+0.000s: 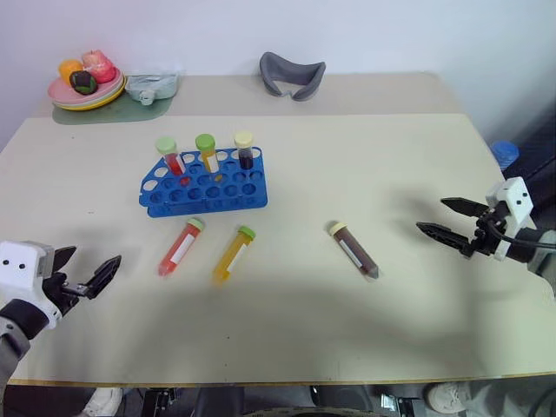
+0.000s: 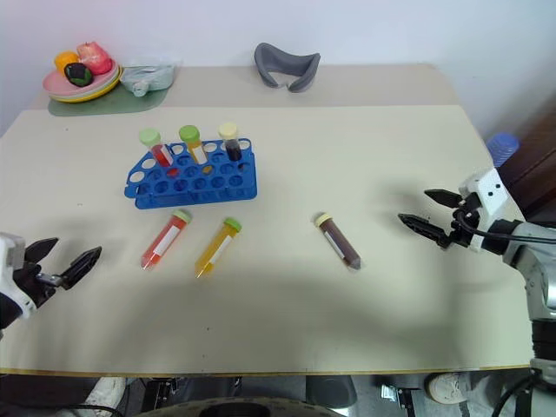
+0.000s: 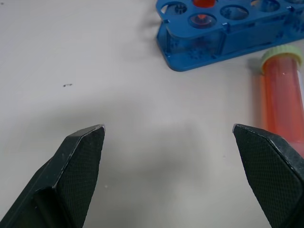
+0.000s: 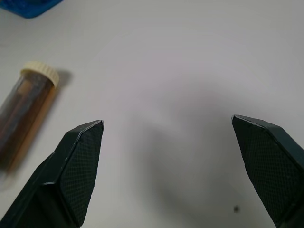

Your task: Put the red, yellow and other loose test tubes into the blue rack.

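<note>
Blue rack [image 1: 205, 182] on the table [image 1: 347, 156] holds three capped tubes; red tube [image 1: 180, 247], yellow tube [image 1: 234, 254] and brown tube [image 1: 354, 250] lie loose in front. Left gripper [image 1: 85, 275] and right gripper [image 1: 440, 220] hover empty, fingers spread.

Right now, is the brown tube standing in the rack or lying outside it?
Lying outside. The brown tube rests flat on the table, apart from the blue rack, cream cap on.
</note>
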Controlling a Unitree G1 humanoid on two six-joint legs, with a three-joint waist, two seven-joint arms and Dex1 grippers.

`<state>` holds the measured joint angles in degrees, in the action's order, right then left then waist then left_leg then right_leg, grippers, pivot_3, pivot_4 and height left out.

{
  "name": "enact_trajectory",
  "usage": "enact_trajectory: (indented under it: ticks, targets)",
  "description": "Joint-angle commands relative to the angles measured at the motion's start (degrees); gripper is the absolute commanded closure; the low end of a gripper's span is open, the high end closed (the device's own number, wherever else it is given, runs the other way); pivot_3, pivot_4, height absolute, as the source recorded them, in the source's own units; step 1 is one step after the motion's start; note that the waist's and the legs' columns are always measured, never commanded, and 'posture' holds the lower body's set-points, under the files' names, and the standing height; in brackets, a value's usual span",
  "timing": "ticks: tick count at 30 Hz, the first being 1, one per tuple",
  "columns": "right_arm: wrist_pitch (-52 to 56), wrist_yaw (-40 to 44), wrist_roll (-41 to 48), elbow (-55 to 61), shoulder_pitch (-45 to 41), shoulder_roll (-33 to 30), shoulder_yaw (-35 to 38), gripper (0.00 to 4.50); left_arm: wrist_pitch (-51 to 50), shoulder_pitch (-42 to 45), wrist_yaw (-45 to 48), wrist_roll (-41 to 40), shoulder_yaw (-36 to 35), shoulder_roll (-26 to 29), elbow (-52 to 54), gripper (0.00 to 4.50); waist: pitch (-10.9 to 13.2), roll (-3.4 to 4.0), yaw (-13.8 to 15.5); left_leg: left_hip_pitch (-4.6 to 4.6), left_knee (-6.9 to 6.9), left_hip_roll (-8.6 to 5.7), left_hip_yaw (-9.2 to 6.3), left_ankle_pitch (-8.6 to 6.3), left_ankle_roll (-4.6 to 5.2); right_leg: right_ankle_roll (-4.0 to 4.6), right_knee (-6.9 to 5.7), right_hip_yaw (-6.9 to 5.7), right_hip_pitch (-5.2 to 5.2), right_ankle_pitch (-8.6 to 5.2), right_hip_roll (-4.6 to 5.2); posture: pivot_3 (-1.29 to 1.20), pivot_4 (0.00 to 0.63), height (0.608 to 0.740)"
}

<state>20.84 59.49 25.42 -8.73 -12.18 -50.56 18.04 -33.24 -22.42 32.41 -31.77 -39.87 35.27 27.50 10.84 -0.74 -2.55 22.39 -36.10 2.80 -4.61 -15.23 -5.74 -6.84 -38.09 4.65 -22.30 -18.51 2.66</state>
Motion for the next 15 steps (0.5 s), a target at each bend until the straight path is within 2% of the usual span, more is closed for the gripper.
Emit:
enact_trajectory:
  ticks: [1, 10, 15]
  targets:
    - [-0.9, 0.5, -0.4, -0.3, -2.0, -0.4, -0.5, 0.10, 1.1, -0.8, -0.9, 0.0, -2.2, -0.5, 2.1, 0.10, 0.0, 0.00, 0.0, 0.00, 0.01, 0.00, 0.00, 0.00, 0.00, 0.00, 0.00, 0.00, 0.00, 0.00, 0.00, 0.00, 0.150, 0.740]
    - [2.6, -1.7, -0.9, 2.9, -4.3, -0.4, -2.5, 0.10, 0.1, 1.4, -2.5, -1.4, -0.1, -0.9, 3.9, 0.10, 0.0, 0.00, 0.0, 0.01, 0.00, 0.00, 0.00, 0.00, 0.00, 0.00, 0.00, 0.00, 0.00, 0.00, 0.00, 0.00, 0.150, 0.740]
    - [11.5, -5.5, 2.1, 14.4, -3.4, -0.6, -1.6, 0.10, -4.3, 13.1, -3.9, -5.6, 10.8, -0.5, 7.7, 0.10, 0.0, 0.04, 0.3, 0.02, -0.05, -0.01, -0.03, 0.00, -0.01, -0.01, -0.03, -0.02, 0.03, 0.01, 0.00, 0.00, 0.150, 0.740]
